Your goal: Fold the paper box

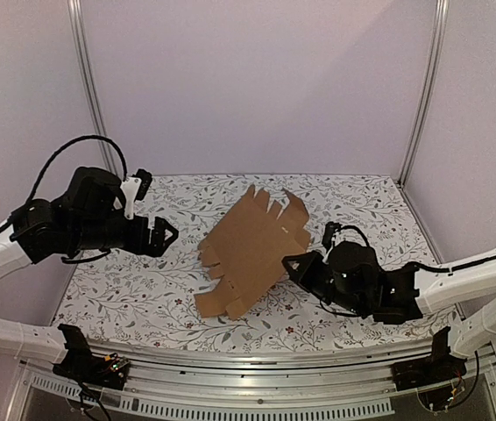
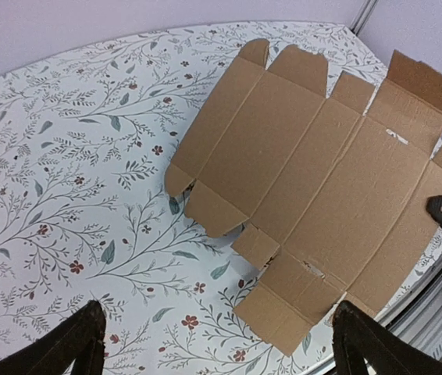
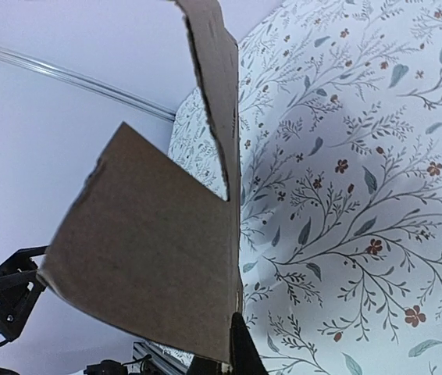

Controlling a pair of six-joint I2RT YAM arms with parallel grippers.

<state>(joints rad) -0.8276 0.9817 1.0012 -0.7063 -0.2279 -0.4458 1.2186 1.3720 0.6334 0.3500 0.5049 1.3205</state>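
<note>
Brown cardboard item: paper box [image 1: 250, 250], a die-cut sheet, unfolded, with flaps and tabs along its edges.

Location: centre of the top view, on the floral-print tabletop [image 1: 134, 294]. Its lower left portion lies flat and its right-hand side is raised off the surface.

Right pincer [image 1: 290, 263]: right of centre in the top view, clenched on the right-hand edge of the sheet. In the right wrist view the paper box [image 3: 151, 258] rises directly from a dark finger at the bottom of the frame.

Left pincer [image 1: 167, 235]: left of centre in the top view, released, jaws spread wide, clear of the sheet's left edge. In the left wrist view its fingers [image 2: 76, 344] occupy the bottom of the frame, with the paper box [image 2: 322, 187] at centre right.
</note>
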